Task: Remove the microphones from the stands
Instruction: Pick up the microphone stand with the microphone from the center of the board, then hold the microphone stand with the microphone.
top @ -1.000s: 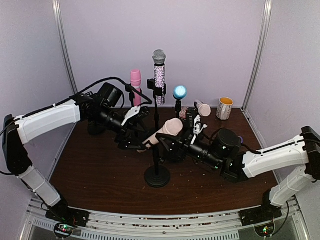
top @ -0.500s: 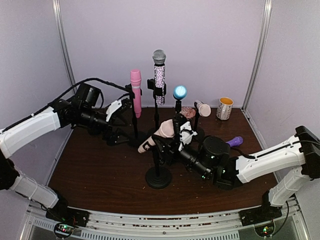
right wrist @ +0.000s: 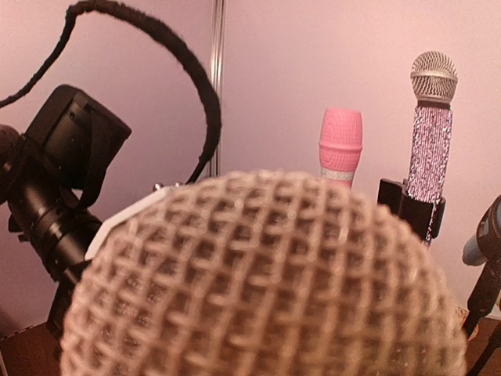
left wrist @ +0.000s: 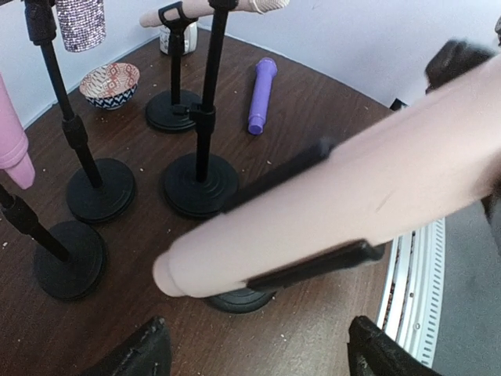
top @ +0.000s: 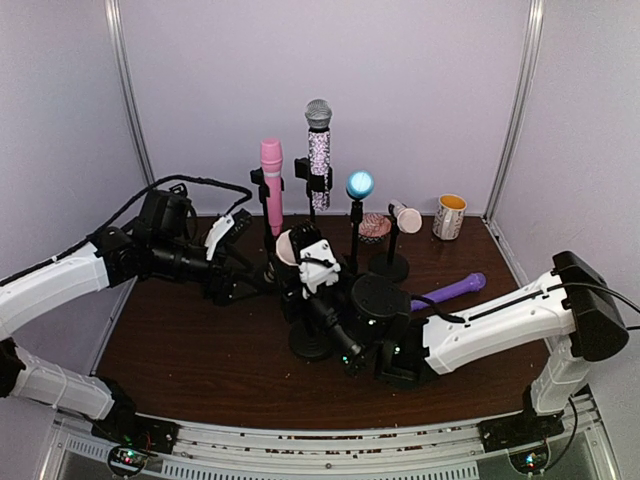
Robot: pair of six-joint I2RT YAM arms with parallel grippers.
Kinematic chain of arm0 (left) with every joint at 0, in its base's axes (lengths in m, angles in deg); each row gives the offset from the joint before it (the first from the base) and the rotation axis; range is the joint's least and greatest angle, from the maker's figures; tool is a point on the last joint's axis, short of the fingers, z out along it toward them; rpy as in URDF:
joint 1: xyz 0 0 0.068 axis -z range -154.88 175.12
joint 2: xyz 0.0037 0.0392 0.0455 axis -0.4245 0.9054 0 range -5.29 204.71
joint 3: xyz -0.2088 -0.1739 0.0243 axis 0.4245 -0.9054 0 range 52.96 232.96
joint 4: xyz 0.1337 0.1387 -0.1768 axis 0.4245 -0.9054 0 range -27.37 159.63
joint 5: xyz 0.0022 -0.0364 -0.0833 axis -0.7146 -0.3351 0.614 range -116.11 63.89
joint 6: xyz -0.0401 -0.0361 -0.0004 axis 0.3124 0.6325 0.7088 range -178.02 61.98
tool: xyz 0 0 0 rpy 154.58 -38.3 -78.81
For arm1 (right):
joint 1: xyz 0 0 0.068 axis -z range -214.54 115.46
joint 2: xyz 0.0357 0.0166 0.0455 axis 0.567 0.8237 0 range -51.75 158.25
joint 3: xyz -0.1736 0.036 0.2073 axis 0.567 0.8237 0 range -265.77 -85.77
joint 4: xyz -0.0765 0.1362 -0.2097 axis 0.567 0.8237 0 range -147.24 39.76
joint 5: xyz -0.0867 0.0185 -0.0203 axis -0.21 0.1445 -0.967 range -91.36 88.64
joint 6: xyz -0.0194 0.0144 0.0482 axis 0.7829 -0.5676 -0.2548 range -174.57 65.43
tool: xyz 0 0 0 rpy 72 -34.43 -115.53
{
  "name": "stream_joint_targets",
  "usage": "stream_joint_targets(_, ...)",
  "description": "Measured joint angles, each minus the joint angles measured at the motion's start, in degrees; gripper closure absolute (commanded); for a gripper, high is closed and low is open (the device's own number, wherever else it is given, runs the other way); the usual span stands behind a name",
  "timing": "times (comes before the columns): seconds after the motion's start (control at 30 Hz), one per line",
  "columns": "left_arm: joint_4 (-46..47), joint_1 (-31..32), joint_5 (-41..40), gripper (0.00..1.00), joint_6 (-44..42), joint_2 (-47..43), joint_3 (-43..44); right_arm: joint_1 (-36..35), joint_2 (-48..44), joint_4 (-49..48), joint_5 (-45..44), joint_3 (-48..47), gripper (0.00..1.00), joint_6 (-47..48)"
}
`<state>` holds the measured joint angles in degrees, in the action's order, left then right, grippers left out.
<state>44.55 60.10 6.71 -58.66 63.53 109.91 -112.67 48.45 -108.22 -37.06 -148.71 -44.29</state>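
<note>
Top view. We list a dark table (top: 190, 370) closed in by walls at the back and both sides. The back is crowded with a pink microphone (top: 271, 185), a glitter microphone (top: 318, 150), a blue-headed microphone (top: 359, 184), a bowl (top: 376, 226) and a mug (top: 449, 216). A purple microphone (top: 450, 291) lies flat at centre right. Bare wood shows at near left and near right.

The right gripper (top: 302, 264) is clamped on the beige microphone (top: 285, 246), just behind its head and above the stand (top: 311, 343) at table centre. We cannot tell whether the clip grips it. The left gripper (top: 228, 262) hangs just left of it, fingers spread, touching nothing.

Left wrist view. The beige microphone crosses the frame at a slant, small end at lower left, with dark bars along both sides. The stand's base (left wrist: 235, 301) sits under it. The left gripper (left wrist: 258, 350) is wide and holds nothing. Here we see the table's near edge at lower right, close to the base.

Right wrist view. The mesh head of the beige microphone (right wrist: 266, 290) fills the lower frame and hides the right fingers. The pink and glitter microphones stand behind.
</note>
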Motion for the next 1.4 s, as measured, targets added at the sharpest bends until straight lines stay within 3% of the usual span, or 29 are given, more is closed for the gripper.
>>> stream_joint_targets(0.17, 2.0, 0.0, -0.1, 0.28, 4.1, -4.3, -3.1, 0.0, 2.6, -4.5, -3.1, -7.7, 1.00, 3.5)
stream_joint_targets(0.3, 5.4, 0.0, -0.5, 0.29, 7.6, -9.5, -6.7, 0.0, 4.9, -5.6, -4.3, -13.9, 1.00, 3.0)
stream_joint_targets(0.43, 9.8, 0.0, -0.9, 0.27, 9.3, -9.1, -8.3, 0.0, 6.5, -5.6, -4.2, -15.9, 1.00, 0.1)
stream_joint_targets(0.67, 17.4, -0.1, -1.9, 0.21, 9.9, -4.8, -9.1, 0.5, 5.7, -7.6, -4.4, -13.5, 1.00, -4.7)
stream_joint_targets(0.87, 21.1, -0.1, -1.6, 0.27, 8.2, -4.6, -9.2, 3.1, 1.2, -10.4, 1.0, -6.1, 1.00, -11.9)
stream_joint_targets(1.13, 22.2, -0.1, -0.7, 0.29, 2.2, -3.1, -9.5, 3.9, 0.2, -10.1, 7.0, -4.4, 1.00, -15.4)
stream_joint_targets(1.27, 23.1, -0.1, -0.9, 0.36, 0.9, -1.6, -9.9, 3.9, 0.2, -7.8, 8.7, -5.5, 1.00, -16.3)
stream_joint_targets(1.4, 25.4, -0.5, -1.4, 0.51, -0.1, -0.1, -10.0, 3.9, 0.2, -5.7, 8.5, -6.3, 0.99, -16.9)
